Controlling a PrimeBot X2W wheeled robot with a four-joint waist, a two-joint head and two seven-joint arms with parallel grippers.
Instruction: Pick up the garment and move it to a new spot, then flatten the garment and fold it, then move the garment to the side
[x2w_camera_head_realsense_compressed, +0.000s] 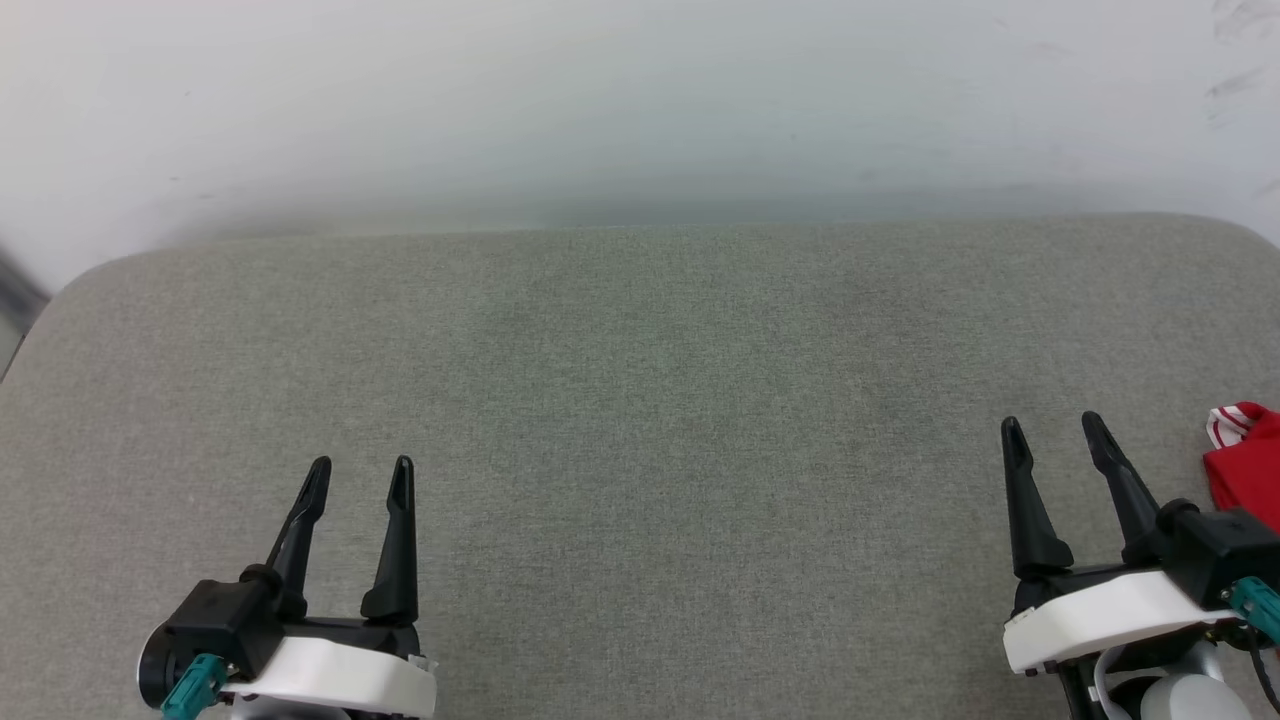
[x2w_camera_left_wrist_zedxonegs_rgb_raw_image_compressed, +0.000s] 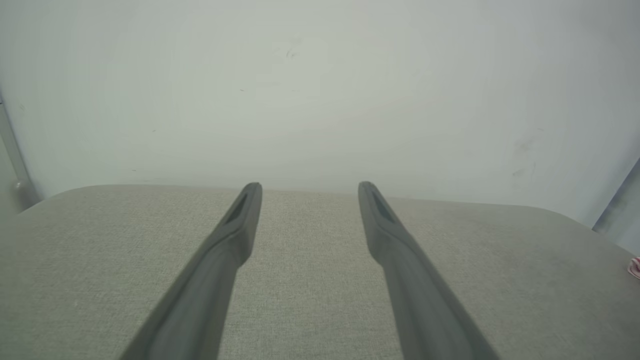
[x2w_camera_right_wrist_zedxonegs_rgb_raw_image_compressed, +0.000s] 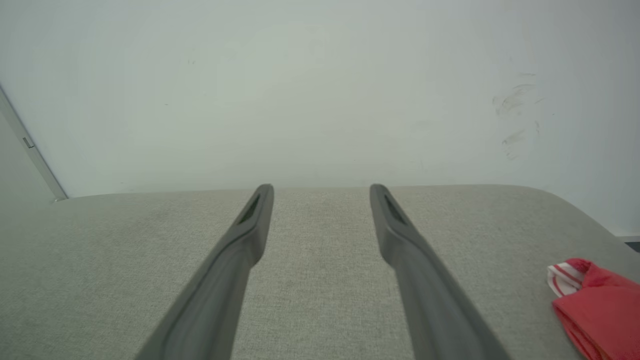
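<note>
The garment (x2w_camera_head_realsense_compressed: 1245, 468) is a red bundle with a red-and-white striped edge, lying at the far right of the grey padded surface (x2w_camera_head_realsense_compressed: 640, 400), cut off by the frame. The same red garment (x2w_camera_right_wrist_zedxonegs_rgb_raw_image_compressed: 595, 305) lies at the lower right of the right wrist view, and a sliver of the garment (x2w_camera_left_wrist_zedxonegs_rgb_raw_image_compressed: 635, 267) touches the right edge of the left wrist view. My right gripper (x2w_camera_head_realsense_compressed: 1052, 428) is open just left of it, not touching. My left gripper (x2w_camera_head_realsense_compressed: 361, 472) is open at the lower left, with nothing between its fingers.
A pale wall (x2w_camera_head_realsense_compressed: 640, 110) rises directly behind the padded surface's far edge. The surface's rounded corners (x2w_camera_head_realsense_compressed: 90, 280) show at the back left and back right. Faint scuff marks (x2w_camera_right_wrist_zedxonegs_rgb_raw_image_compressed: 512, 100) are on the wall at the right.
</note>
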